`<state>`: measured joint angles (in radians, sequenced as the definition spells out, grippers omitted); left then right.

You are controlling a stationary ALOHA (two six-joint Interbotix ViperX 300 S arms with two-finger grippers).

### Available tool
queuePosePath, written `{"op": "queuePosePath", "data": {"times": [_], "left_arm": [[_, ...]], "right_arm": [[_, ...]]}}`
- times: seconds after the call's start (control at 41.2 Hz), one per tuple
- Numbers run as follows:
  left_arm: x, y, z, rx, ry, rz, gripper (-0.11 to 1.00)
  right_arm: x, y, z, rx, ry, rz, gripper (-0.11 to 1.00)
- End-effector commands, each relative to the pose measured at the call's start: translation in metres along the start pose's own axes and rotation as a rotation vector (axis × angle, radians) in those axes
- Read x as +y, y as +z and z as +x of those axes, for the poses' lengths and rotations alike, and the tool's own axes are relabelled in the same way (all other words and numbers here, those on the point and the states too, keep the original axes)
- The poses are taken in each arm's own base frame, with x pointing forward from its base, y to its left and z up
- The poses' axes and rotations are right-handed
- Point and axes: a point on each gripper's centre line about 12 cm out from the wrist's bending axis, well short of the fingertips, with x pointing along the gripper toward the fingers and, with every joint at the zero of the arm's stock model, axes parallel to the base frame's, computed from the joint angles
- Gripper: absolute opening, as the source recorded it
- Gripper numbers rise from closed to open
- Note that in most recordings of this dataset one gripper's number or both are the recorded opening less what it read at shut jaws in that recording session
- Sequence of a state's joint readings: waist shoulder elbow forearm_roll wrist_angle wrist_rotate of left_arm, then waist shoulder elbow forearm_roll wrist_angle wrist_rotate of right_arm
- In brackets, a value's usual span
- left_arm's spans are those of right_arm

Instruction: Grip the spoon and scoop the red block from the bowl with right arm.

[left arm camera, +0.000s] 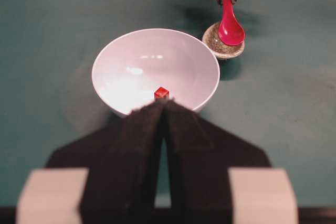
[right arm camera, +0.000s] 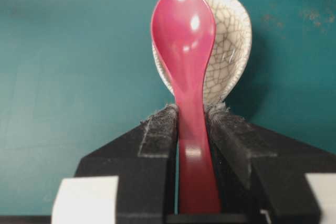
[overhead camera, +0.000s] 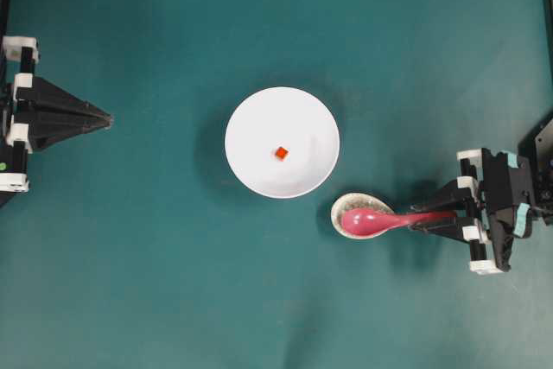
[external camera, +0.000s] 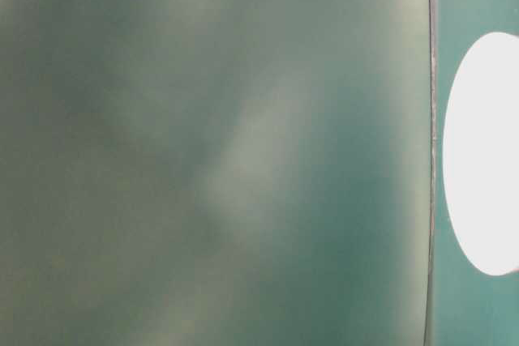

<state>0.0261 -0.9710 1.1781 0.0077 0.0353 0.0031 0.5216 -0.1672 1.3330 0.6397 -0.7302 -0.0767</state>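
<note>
Leftmost, the left gripper (overhead camera: 104,118) sits idle at the table's edge, jaws pressed together on nothing, pointing toward the bowl (overhead camera: 251,114). Bowl stands mid-table on the green mat (overhead camera: 173,283); the red block (overhead camera: 281,153) rests inside, near its centre. Just right and below, a small speckled dish (overhead camera: 346,205) carries the spoon (overhead camera: 367,222) scoop. Right gripper (overhead camera: 432,220) is clamped on the spoon's handle.

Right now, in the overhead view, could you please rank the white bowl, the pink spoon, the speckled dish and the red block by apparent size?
Largest to smallest:
1. white bowl
2. pink spoon: longer than the dish, but narrower
3. speckled dish, partly hidden under the spoon, so this ranking is unsure
4. red block
</note>
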Motion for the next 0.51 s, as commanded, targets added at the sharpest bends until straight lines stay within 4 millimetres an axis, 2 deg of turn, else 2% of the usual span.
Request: {"op": "queuePosePath", "data": {"times": [0.0,0.485], "left_arm": [[0.000,0.011,0.001,-0.026,0.002,0.003,0.00],[0.000,0.011,0.000,-0.026,0.002,0.001,0.00]], "right_arm": [[0.001,0.008,0.000,-0.019,0.005,0.009,0.25],[-0.007,0.041,0.005,-0.014,-0.019,0.057,0.25]]}}
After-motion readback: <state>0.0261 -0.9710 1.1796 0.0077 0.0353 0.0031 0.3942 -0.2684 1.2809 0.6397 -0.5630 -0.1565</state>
